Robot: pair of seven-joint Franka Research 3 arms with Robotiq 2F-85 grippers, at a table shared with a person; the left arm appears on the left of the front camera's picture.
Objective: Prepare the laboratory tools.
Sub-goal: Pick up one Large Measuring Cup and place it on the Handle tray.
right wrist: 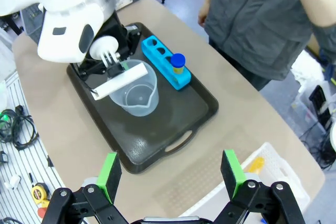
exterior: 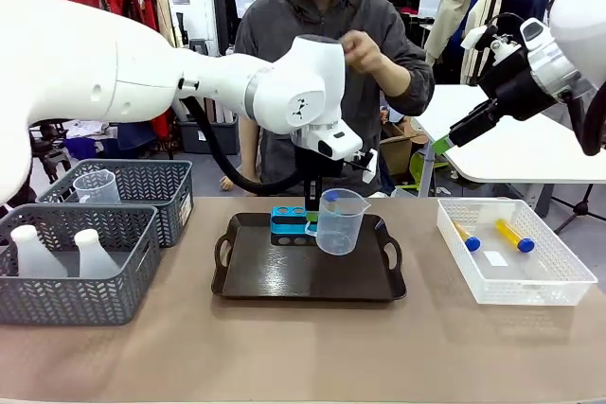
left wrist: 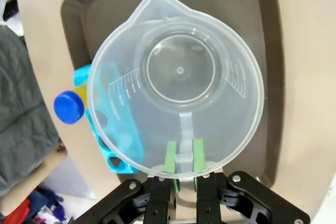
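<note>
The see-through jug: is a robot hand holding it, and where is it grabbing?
Yes. The left gripper pinches the jug by its handle, with green pads on either side. The right gripper is open and holds nothing.

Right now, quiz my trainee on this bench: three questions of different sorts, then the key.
1. True or false: the left arm's fingers grip the beaker by its handle.
2. How many tubes stand in the blue rack? A none; B one; C four.
3. Fill in: the white basket holds ___ yellow tubes.
Key: 1 true; 2 B; 3 two.
</note>
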